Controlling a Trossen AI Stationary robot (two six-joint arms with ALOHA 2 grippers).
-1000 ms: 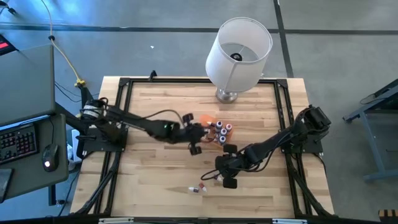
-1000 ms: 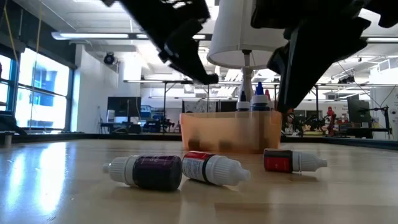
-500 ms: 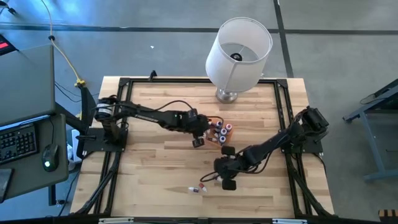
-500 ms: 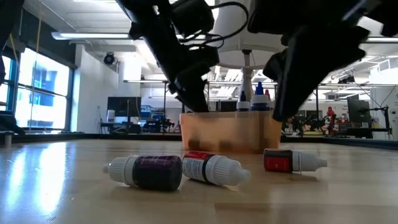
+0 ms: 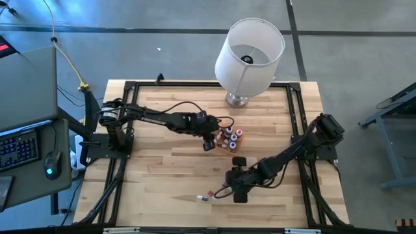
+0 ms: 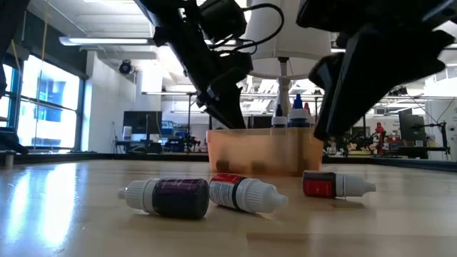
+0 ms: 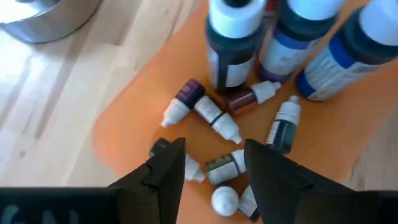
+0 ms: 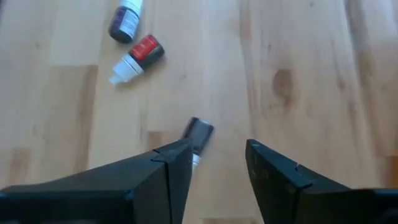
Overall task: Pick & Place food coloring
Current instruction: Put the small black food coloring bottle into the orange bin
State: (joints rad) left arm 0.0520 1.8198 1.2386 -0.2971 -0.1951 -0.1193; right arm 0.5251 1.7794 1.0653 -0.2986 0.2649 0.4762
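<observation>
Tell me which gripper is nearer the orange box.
Left. The left gripper hovers right over the orange box; the right gripper is away from it, above loose bottles.

You get even, bright overhead light on the bench in the high view, with only soft, short shadows under the arms. In the low view, your light comes from ceiling strip lights and a tall window in the room behind; both arms read as near-black silhouettes against that bright background, and the wood shows a pale sheen near the window side. The bottles lying in front are sharp, the room beyond slightly soft. In the left wrist view the near fingers are blurred and dark. The right wrist view is soft throughout, with its fingers out of focus.
</observation>
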